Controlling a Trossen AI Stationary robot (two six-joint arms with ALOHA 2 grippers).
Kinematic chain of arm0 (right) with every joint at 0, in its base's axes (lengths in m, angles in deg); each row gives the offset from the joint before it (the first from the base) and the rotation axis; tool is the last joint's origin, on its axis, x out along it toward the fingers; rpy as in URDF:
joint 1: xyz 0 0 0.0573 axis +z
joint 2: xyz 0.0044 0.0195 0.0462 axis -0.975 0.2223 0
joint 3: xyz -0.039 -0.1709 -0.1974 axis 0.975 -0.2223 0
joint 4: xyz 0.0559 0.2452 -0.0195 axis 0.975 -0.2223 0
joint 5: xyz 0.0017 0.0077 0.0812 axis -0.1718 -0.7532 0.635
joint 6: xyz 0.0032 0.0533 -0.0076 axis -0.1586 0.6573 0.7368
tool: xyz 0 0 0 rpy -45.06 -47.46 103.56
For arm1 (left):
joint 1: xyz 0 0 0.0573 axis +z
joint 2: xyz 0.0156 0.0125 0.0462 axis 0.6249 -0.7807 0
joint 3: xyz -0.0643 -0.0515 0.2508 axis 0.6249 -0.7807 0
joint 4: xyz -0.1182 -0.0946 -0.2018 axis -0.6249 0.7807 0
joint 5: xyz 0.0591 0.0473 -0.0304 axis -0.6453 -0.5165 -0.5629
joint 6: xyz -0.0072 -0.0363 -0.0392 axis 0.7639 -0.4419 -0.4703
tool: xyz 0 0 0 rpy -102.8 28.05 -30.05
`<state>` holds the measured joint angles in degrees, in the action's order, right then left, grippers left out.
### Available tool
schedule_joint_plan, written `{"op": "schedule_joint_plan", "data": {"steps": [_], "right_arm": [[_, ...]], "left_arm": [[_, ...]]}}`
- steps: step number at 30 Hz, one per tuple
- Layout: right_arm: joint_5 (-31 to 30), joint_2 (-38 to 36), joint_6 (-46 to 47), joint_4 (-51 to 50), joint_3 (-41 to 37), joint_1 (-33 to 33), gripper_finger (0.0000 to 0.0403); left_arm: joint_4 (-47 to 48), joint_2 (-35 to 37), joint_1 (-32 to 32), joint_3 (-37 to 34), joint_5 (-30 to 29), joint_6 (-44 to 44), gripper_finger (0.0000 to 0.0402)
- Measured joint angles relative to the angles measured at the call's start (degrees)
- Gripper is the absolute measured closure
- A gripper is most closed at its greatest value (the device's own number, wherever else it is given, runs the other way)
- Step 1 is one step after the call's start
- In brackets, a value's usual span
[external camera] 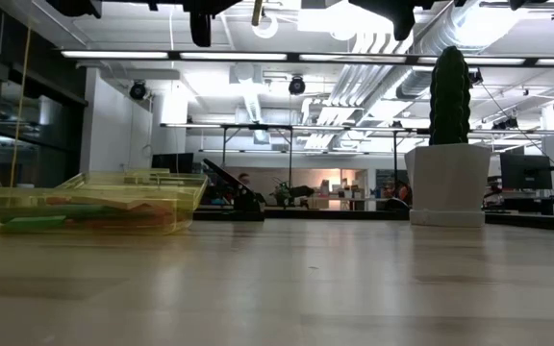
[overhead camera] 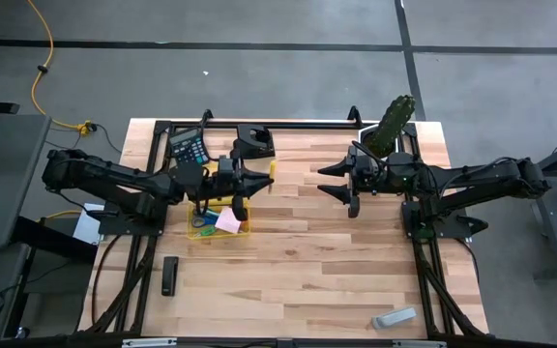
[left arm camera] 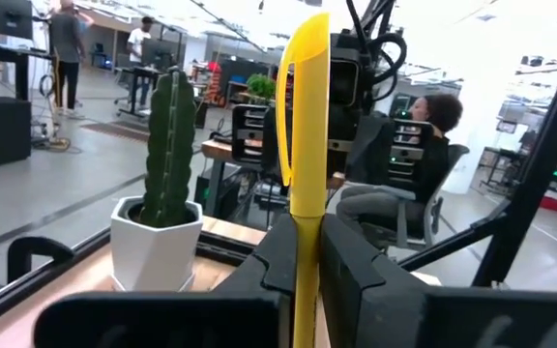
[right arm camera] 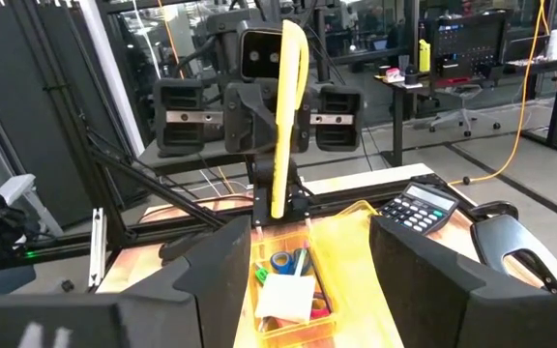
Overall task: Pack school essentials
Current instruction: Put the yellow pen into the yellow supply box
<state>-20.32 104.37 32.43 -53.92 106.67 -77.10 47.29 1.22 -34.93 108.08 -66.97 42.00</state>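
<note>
Open-plan lab, exposed ceiling ducts (external camera: 450, 38), strip lights (external camera: 258, 55), workbenches (external camera: 287, 130)

The table (overhead camera: 298, 261) is pale wood planking with a smooth, faintly shiny finish. At its left edge sits a see-through yellow-green plastic tray (external camera: 166, 197), glossy. The yellow pen (left arm camera: 307, 126) looks like smooth, glossy plastic. The pink note pad (overhead camera: 227, 220) looks like matt paper. The cactus pot (external camera: 448, 183) is matt white.
</note>
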Motion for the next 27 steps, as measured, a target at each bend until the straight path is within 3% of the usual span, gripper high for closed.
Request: {"op": "schedule_joint_plan", "data": {"steps": [9,12,20,27], "right_arm": [[-0.01,0.0,0.22,-0.02,0.0,0.0,0.0197],[-0.01,0.0,1.24,-0.04,0.0,0.0,0.0197],[-0.01,0.0,1.46,-0.46,0.0,0.0,0.0197],[-1.26,0.02,1.46,-0.65,0.0,-0.02,0.0197]], "left_arm": [[3.37,0.29,0.0,0.04,2.3,1.67,0.0391],[15.1,1.94,-0.02,0.71,3.24,2.51,0.0391],[58.18,1.38,-0.02,1.42,3.04,2.66,0.039],[71.78,1.14,-1.4,1.42,4.77,4.62,0.039]]}}
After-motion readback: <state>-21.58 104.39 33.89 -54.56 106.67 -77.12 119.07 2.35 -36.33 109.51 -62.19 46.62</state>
